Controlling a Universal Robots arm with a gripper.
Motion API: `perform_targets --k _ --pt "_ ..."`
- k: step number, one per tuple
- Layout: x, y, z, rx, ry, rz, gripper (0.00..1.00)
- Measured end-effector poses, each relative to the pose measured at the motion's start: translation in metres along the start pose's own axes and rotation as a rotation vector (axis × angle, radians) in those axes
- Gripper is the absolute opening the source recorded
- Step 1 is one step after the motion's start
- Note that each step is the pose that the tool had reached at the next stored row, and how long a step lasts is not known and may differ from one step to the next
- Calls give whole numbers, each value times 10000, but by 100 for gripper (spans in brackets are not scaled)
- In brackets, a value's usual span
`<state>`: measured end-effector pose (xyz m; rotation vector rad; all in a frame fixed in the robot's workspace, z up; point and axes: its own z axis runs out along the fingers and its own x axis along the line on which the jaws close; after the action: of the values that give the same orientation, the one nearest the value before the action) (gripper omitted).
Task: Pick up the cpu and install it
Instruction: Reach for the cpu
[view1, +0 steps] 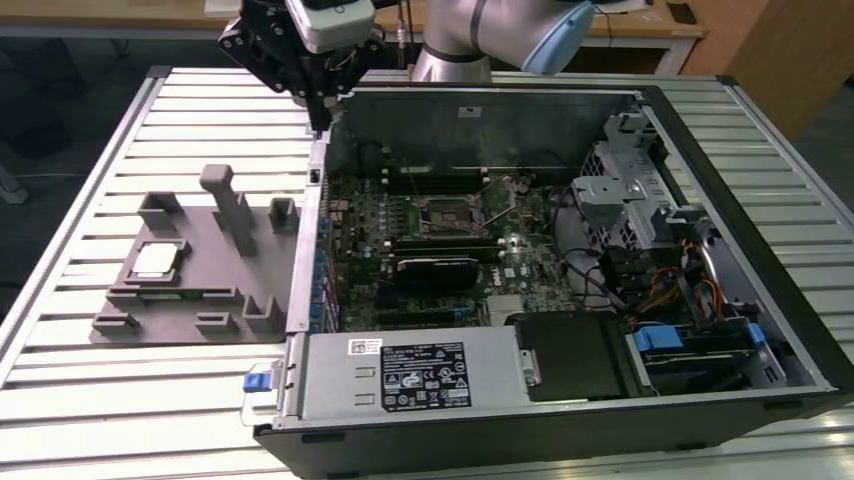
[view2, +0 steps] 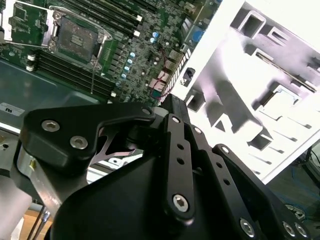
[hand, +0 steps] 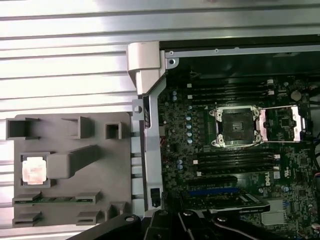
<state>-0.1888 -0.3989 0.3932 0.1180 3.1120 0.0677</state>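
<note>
While the cpu (view1: 156, 260) lies in a recess of the grey holder block (view1: 200, 265), likely to keep it square, on the bench (view1: 80, 400) at the exterior view's left, the claw (view1: 320, 120), closed and empty, hangs over the computer case's (view1: 747, 150) far corner.

A silver arm (view1: 461, 35) with a pale blue joint cap (view1: 554, 45) and black linkage jaws studded with silver screws (view2: 181, 202).
</note>
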Motion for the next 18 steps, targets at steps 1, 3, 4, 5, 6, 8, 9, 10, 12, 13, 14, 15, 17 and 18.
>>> perform_targets --k 1,3,4,5,6,8,9,10,12,13,14,15,17,18 --pt "16 -1 0 0 -1 0 11" --pt "49 -4 -1 0 0 -1 11" --pt "66 -5 -1 -1 -1 -1 11" --pt "84 -6 -2 0 -1 -1 11" --pt "100 -8 -2 0 -1 -2 11" --pt "136 -10 -3 0 -1 0 11" --pt "154 -12 -4 1 -1 0 11" --pt "172 -13 -4 1 0 1 11" --pt "207 -16 -5 0 -1 0 11" --pt "225 -17 -5 0 -2 0 11" --pt "242 -18 -6 0 -2 -1 11" --pt "261 -20 -6 0 -2 0 11" --pt "297 -23 -6 -1 -3 -1 11" --pt "315 -24 -7 0 -2 0 11"
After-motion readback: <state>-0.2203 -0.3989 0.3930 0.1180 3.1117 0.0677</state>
